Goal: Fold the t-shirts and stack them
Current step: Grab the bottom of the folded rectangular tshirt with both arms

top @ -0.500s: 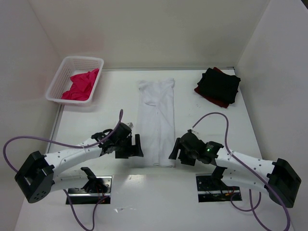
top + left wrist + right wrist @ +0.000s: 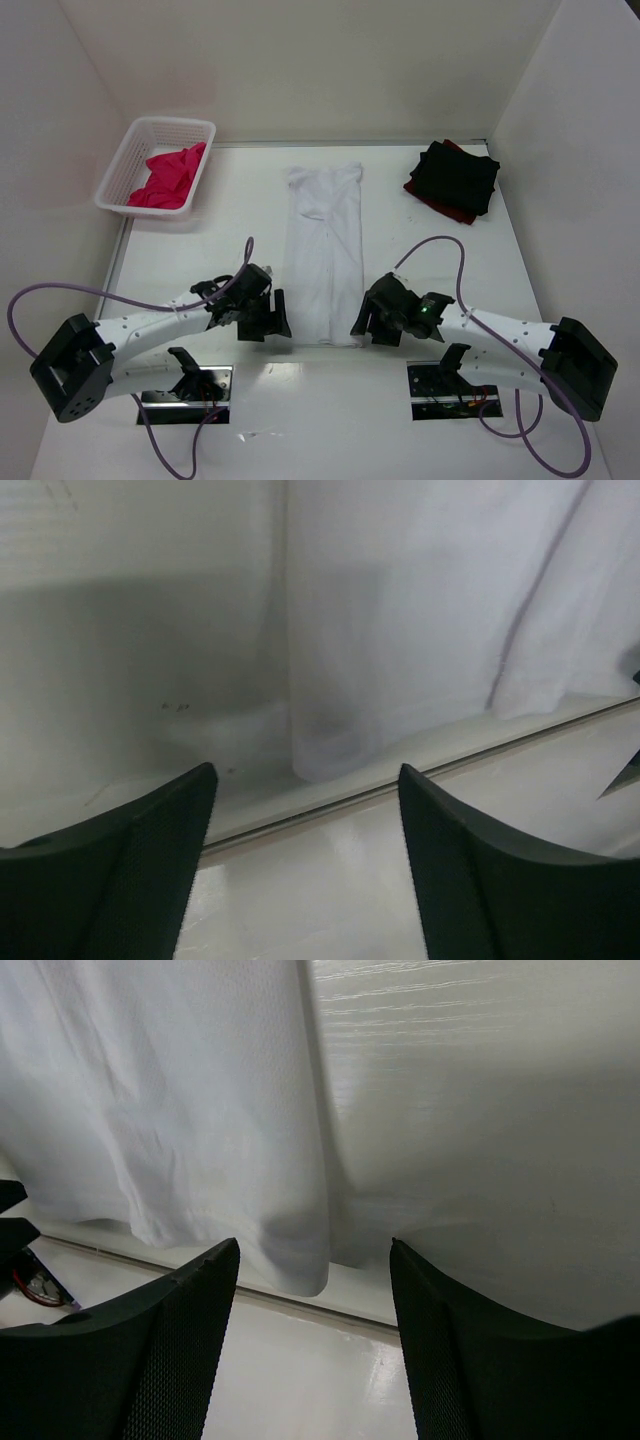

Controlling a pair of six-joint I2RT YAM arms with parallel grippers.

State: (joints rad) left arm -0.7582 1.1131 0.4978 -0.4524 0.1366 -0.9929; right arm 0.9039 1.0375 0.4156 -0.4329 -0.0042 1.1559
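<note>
Found the white cloth t-shirt (image 2: 323, 255) folded into a long narrow strip on the white table (image 2: 225, 225), near hem toward the arms. Saw the black left gripper (image 2: 274, 316) by its near-left corner and the black right gripper (image 2: 360, 318) by its near-right corner, both with jaws spread apart, gripping nothing. Noted a folded black t-shirt (image 2: 455, 175) over a dark red t-shirt (image 2: 420, 196) far right, and pink t-shirts (image 2: 170, 175) in a white mesh basket (image 2: 168, 124) far left.
</note>
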